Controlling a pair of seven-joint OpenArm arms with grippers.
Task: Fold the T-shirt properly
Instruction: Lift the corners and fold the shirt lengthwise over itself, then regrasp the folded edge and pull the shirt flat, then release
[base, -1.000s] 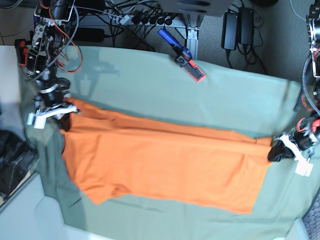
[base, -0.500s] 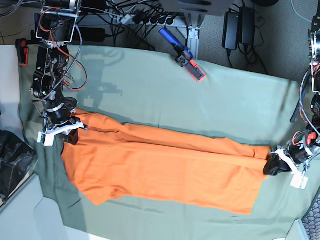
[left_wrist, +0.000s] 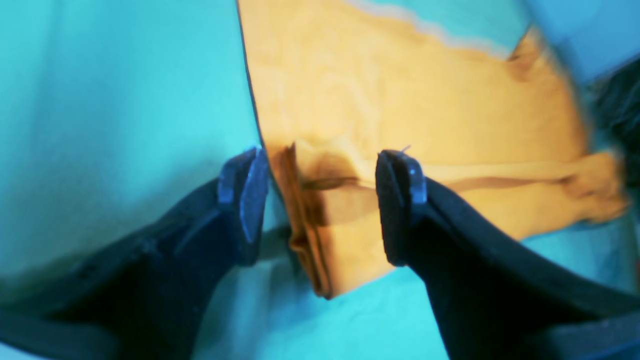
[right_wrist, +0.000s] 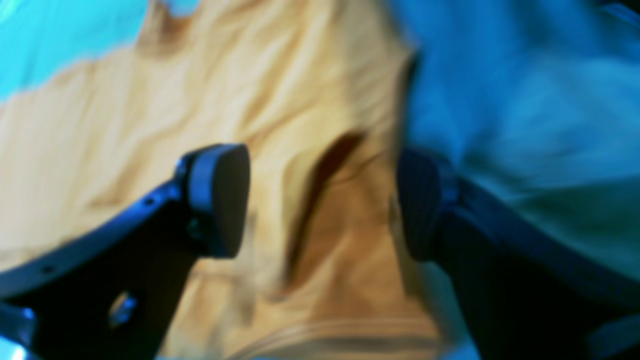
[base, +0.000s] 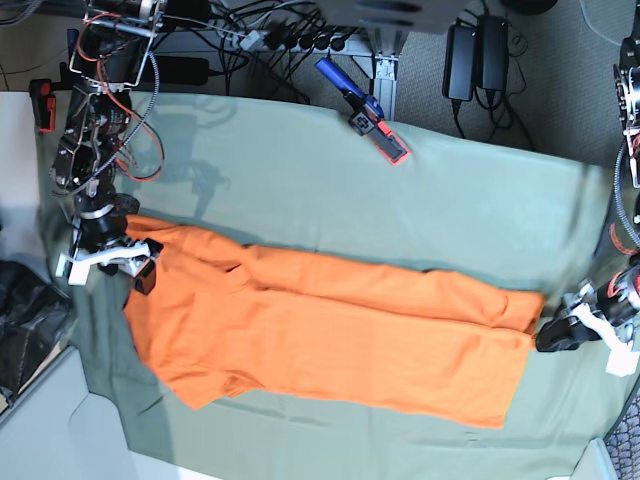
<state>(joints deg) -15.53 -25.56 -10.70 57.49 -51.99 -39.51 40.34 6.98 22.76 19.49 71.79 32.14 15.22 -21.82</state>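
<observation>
We see the T-shirt (base: 330, 340) lying long and narrow across the green table cover (base: 460, 200), its far long edge already turned over onto the body so a doubled strip runs along the top; one sleeve pokes out at the near edge on the base view's left. In the left wrist view the left gripper (left_wrist: 322, 205) has its fingers apart, straddling the stacked hem corner of the cloth without pinching it. The right gripper (right_wrist: 322, 200) is also spread wide over rumpled fabric at the opposite end, nothing clamped; that view is blurred. We judge the lengthwise fold is laid and both ends are let go, so the task looks partway done. The next move likely calls for lifting clear, then re-gripping both layers at one end, or the near long edge, to fold again; the loose sleeve needs tucking. Risk: grabbing only the top layer, or dragging the fold open. Beyond the cover sit a blue-handled tool (base: 362, 100) and cables.
</observation>
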